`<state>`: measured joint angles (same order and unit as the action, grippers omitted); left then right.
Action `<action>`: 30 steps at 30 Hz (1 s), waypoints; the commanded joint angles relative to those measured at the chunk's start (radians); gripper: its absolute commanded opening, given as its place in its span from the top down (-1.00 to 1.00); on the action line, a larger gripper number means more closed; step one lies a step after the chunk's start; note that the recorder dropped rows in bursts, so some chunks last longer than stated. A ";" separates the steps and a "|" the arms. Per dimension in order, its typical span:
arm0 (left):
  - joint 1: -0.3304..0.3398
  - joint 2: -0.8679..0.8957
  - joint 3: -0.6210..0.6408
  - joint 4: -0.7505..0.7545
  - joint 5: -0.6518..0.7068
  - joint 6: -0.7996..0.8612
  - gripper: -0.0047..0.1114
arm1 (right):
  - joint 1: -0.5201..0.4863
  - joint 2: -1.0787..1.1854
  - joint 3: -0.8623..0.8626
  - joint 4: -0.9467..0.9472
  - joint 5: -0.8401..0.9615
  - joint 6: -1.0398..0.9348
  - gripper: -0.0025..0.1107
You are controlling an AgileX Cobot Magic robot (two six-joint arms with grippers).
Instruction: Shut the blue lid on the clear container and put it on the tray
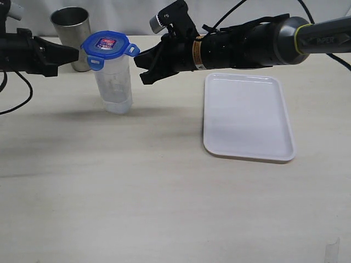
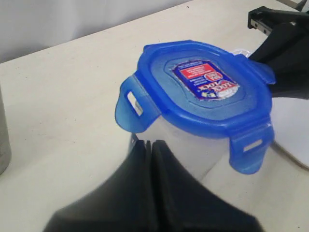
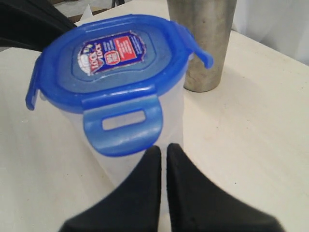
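Atop the clear container (image 1: 114, 85): blue lid (image 1: 107, 45), flaps (image 1: 130, 49) splayed, unlatched. Beside the container: left gripper (image 1: 75, 55) and right gripper (image 1: 141, 67), both pinched shut, empty. Press opposite flaps down evenly.

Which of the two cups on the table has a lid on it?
The clear container, capped by the blue lid; the grey metal cup is open-topped, with no lid.

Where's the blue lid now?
Exterior view, left of centre: the blue lid sits atop the clear container, between the left gripper and right gripper, by the metal cup.
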<state>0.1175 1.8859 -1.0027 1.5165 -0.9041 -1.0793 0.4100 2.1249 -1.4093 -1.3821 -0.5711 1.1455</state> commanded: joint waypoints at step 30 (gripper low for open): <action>-0.026 -0.007 0.043 -0.014 -0.069 0.023 0.92 | 0.000 -0.005 -0.003 -0.002 0.001 0.006 0.88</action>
<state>0.0943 1.8859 -0.9675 1.5055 -0.9617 -1.0474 0.4100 2.1249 -1.4093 -1.3821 -0.5711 1.1455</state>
